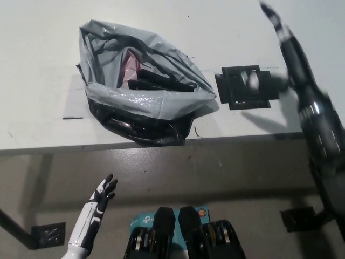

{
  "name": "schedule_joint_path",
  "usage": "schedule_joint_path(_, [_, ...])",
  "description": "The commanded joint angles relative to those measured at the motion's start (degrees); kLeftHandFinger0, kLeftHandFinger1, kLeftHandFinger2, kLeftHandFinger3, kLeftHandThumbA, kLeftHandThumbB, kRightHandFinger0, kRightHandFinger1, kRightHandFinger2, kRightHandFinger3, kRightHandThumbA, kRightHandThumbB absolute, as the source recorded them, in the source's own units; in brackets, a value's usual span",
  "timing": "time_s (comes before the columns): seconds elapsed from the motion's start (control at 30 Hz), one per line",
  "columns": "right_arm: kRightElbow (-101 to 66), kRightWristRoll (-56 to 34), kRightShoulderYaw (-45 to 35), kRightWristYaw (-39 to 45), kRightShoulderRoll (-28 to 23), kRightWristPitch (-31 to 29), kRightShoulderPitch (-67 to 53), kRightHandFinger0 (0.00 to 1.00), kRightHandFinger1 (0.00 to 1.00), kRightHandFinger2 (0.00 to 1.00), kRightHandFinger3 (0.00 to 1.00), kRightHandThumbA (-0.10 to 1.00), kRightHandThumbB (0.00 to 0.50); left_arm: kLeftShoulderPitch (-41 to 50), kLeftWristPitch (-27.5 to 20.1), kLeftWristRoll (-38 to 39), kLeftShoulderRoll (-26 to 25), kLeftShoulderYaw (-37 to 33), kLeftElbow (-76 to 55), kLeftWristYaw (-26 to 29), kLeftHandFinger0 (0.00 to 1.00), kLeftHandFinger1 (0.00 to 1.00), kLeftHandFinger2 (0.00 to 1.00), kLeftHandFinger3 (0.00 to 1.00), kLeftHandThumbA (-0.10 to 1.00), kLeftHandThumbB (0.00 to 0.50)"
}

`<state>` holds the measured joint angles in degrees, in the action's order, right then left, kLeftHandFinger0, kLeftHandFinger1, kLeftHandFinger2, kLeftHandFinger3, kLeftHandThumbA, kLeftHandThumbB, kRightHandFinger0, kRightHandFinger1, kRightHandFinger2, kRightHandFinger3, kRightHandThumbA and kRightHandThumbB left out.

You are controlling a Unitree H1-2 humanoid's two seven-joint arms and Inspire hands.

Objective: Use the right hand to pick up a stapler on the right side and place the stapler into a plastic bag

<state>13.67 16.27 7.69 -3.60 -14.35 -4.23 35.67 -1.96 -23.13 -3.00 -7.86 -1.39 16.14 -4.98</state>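
The grey plastic bag lies open on the white table, its mouth facing me. Inside it lies a long black thing that looks like the stapler, next to a pink item. My black right hand is off to the right of the bag, above the table's right part. It is motion-blurred, stretched out flat and holds nothing. My white left hand rests low at the lower left, below the table edge, fingers apart and empty.
A black square mat lies on the table just right of the bag, partly under the right arm's blur. The table's front edge runs across the middle of the picture, with floor below it.
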Motion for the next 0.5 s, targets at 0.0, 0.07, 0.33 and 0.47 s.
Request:
schedule_joint_path(0.0, [-51.5,-10.1,-3.0,1.6,-4.8,-9.1,-29.1,1.00,1.00,1.00,1.00,1.00,0.333,-8.4,-0.8,-0.9,-1.0,1.6,0.0,2.0,1.00,1.00,1.00,1.00,1.00,0.482])
schedule_joint_path(0.07, [-48.1,-7.9,-1.6,0.9,-3.4,-12.3,-31.9,1.00,1.00,1.00,1.00,1.00,0.294,-8.7,-0.6,-0.9,-1.1,1.7,0.1,2.0,1.00,1.00,1.00,1.00,1.00,0.483])
schedule_joint_path(0.33, [-28.9,-16.3,1.1,2.1,4.0,-16.3,-35.9,1.00,1.00,1.00,1.00,1.00,0.275,-9.5,0.5,-0.4,-1.3,2.0,-0.9,1.6,1.00,1.00,1.00,1.00,1.00,0.472])
schedule_joint_path(0.47, [-22.1,-16.9,0.8,3.6,6.4,-13.9,-35.4,1.00,1.00,1.00,1.00,1.00,0.261,-8.6,0.2,-0.2,-0.9,2.3,-1.6,1.5,1.00,1.00,1.00,1.00,1.00,0.434])
